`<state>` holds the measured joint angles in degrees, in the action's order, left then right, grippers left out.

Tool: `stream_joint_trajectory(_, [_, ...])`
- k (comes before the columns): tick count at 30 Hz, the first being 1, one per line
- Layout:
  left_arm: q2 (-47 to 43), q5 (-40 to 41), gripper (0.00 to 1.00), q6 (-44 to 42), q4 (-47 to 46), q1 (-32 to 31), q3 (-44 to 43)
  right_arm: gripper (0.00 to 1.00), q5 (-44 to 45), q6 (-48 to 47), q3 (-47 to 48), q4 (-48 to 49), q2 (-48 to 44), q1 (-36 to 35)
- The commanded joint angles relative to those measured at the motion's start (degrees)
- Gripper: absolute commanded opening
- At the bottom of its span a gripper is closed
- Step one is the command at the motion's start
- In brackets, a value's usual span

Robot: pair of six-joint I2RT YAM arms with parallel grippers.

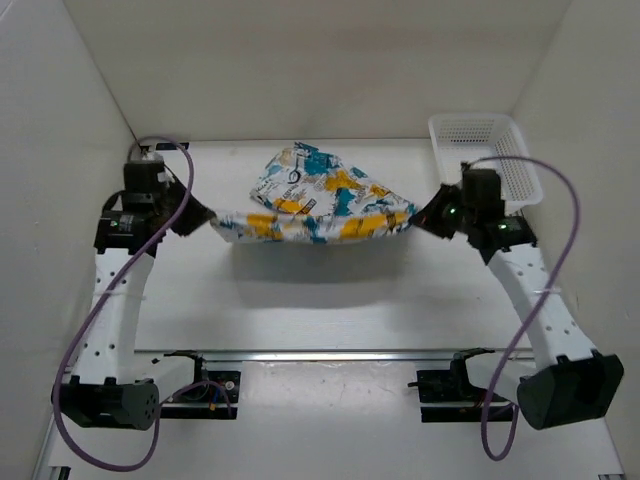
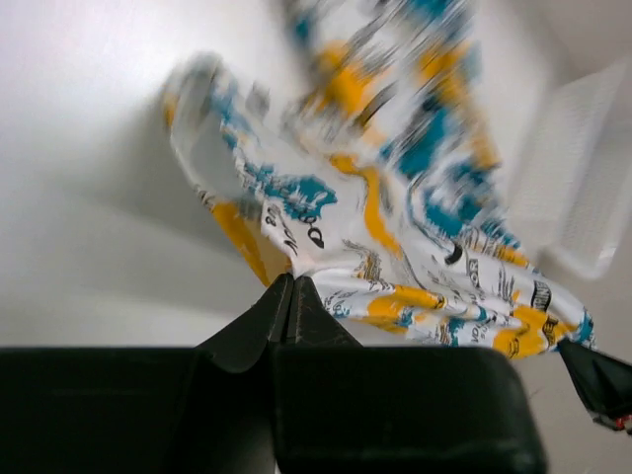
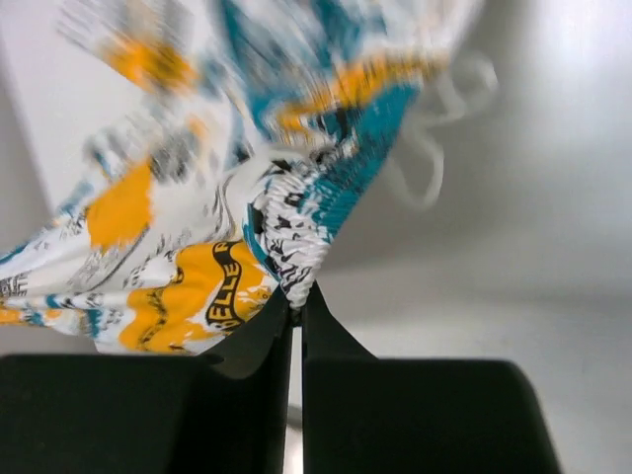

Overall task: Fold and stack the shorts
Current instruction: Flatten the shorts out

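Evidently early in the task, a single pair of shorts (image 1: 315, 205) is hanging stretched between the two arms in the middle of the top view, sagging and casting a shadow on the white table (image 1: 320, 320) beneath. The left gripper (image 1: 208, 221) is pinching the cloth's left end, its fingers pressed together on it, and the right gripper (image 1: 420, 215) is clamping the right end likewise, at a gathered, ribbed elastic edge (image 3: 286, 232). No finished fold is showing and no stack is lying anywhere in view, so folding and stacking are both judged to be outstanding. The fabric is draping softly, thin and limp, its white ground crowded with teal, yellow-orange and black lettering; a white cord (image 3: 434, 148) is looping from it. A rigid white mesh basket (image 1: 480, 135) is sitting at upper right, behind the right arm.
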<state>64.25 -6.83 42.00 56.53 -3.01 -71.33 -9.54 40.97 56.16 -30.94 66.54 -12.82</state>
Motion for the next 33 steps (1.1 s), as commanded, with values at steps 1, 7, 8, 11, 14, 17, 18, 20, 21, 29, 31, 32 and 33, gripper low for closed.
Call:
stream_joint_trajectory(1, [-2.5, 1.9, 0.1, -1.0, 2.6, 0.7, -16.2, 0.0, 2.5, -10.6, 15.5, -12.1, -4.6, 0.3])
stream_joint_trajectory(7, [-5.0, 7.6, 0.1, -1.6, 7.0, 0.7, -39.2, 0.0, -7.0, -22.0, 33.7, -21.5, -8.5, 0.3])
stream_joint_trajectory(8, [-5.7, 8.6, 0.1, -1.6, 7.0, 0.7, -41.1, 0.0, -8.0, -23.1, 35.7, -22.2, -9.3, 0.3])
stream_joint_trajectory(11, [-9.6, 10.7, 0.1, -2.7, 5.4, 0.7, -45.6, 0.0, -16.7, -27.6, 40.2, -22.8, -14.5, 0.3])
stream_joint_trajectory(14, [-14.4, 12.6, 0.1, -4.6, 2.1, 0.7, -46.3, 0.0, -21.0, -28.2, 42.1, -22.8, -17.4, -0.4])
stream_joint_trajectory(17, [-14.9, 15.7, 0.1, -6.1, 2.7, -0.4, -50.1, 0.0, -23.4, -27.1, 43.4, -22.8, -19.7, -0.4])
stream_joint_trajectory(18, [-14.9, 16.4, 0.1, -6.1, 3.2, -0.4, -50.9, 0.0, -23.4, -26.3, 43.4, -22.8, -19.7, -0.4])
stream_joint_trajectory(20, [-14.9, 17.0, 0.1, -6.7, 3.2, -0.9, -53.0, 0.0, -22.9, -25.5, 43.4, -22.8, -20.4, -0.4])
stream_joint_trajectory(21, [-14.2, 17.0, 0.1, -6.7, 3.2, -0.9, -53.6, 0.0, -21.8, -24.8, 43.4, -22.8, -20.4, -0.4])
stream_joint_trajectory(29, [-5.3, 19.0, 0.1, -7.8, -2.2, -1.5, -46.8, 0.0, -5.0, -21.6, 33.5, -22.8, -15.9, -0.4])
stream_joint_trajectory(31, [-0.1, 19.0, 0.1, -8.3, -2.8, -1.5, -43.6, 0.0, -2.4, -21.5, 29.6, -19.8, -13.4, -0.4])
stream_joint_trajectory(32, [1.7, 18.1, 0.1, -8.3, -3.9, -1.5, -42.7, 0.0, -1.4, -20.8, 27.6, -18.4, -12.3, -0.4])
stream_joint_trajectory(33, [5.6, 17.4, 0.1, -8.3, -4.7, -1.0, -41.2, 0.0, -1.4, -20.8, 23.9, -15.3, -9.4, -0.4])
